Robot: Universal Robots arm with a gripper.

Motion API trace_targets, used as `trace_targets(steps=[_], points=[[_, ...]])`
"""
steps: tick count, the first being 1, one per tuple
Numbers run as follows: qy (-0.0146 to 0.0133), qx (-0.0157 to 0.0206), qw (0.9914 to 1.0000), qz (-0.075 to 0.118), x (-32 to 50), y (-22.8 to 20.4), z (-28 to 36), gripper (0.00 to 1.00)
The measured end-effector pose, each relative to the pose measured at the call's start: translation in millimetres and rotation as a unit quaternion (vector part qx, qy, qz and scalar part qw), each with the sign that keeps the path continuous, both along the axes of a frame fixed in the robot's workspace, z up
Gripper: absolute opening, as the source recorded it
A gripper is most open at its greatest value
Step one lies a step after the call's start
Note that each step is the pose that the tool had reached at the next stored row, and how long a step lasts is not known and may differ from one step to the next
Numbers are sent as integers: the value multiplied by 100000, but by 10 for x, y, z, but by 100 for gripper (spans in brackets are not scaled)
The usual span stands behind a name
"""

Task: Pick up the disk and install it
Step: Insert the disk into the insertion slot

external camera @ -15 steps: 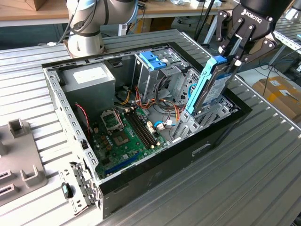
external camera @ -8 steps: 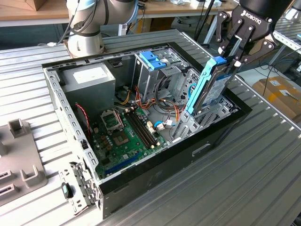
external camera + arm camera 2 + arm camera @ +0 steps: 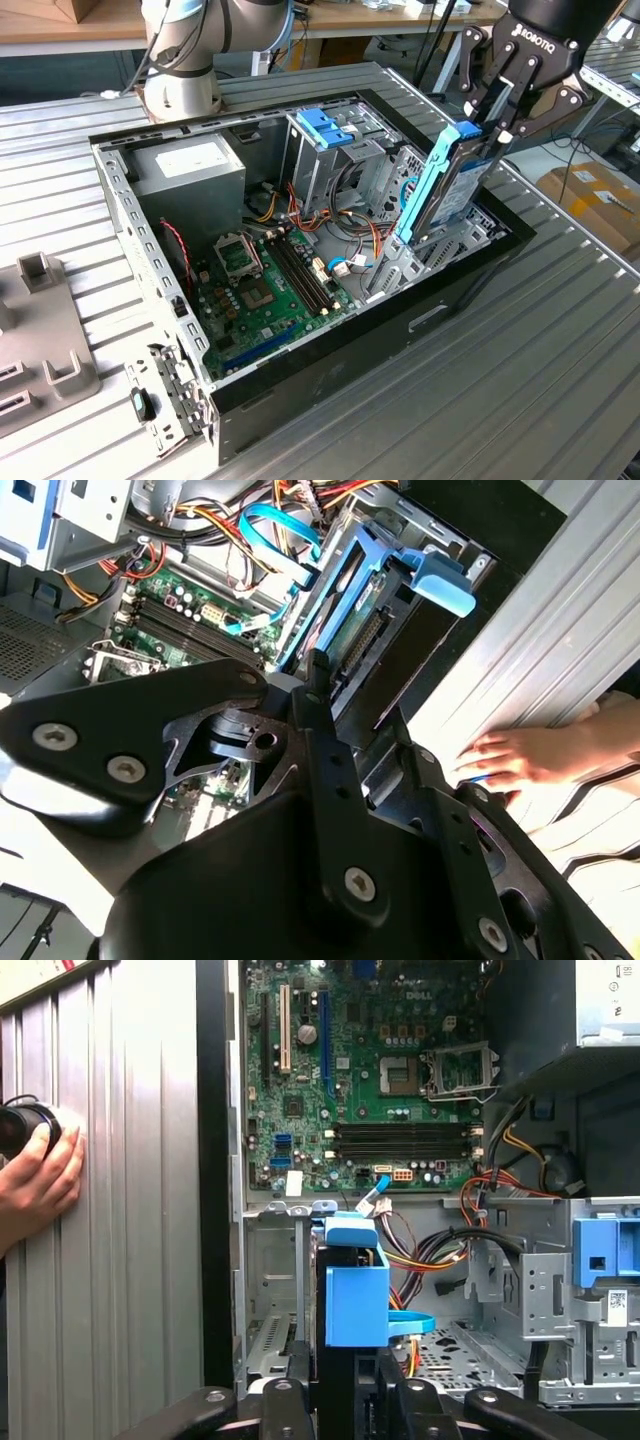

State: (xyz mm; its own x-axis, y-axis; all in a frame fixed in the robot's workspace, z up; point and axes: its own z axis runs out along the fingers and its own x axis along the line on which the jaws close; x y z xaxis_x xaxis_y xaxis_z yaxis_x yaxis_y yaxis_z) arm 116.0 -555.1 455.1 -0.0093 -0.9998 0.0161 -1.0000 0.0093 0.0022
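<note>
Clamps the disk (image 3: pixel 450 185) by its upper end in the gripper (image 3: pixel 497 122), closed tight on both flat faces. Holds it on edge and tilted, lower end down inside the open computer case (image 3: pixel 330 395), close to the case wall on the exterior view's right, just beside the motherboard (image 3: pixel 270 290). In the first wrist view, presents its light-blue rail (image 3: pixel 355 1295) edge-on. Outside the case, on the ribbed desk (image 3: pixel 130 1210): a person's hand (image 3: pixel 35 1175).

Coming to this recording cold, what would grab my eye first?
The disk, edged in light-blue rails, stands tilted on end, clamped at its top by the gripper, its lower end inside the open computer case at the exterior view's right. A person's hand rests on the ribbed table beside the case.
</note>
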Motion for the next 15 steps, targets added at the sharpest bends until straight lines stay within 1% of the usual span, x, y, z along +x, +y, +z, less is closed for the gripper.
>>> trace_targets(steps=[4, 13, 15], points=[[-2, -1, 100000, 2, 2, 0, -23, 35], [-1, -16, 100000, 0, 2, -3, -26, 35], [0, -23, 100000, 1, 2, -4, -39, 35]])
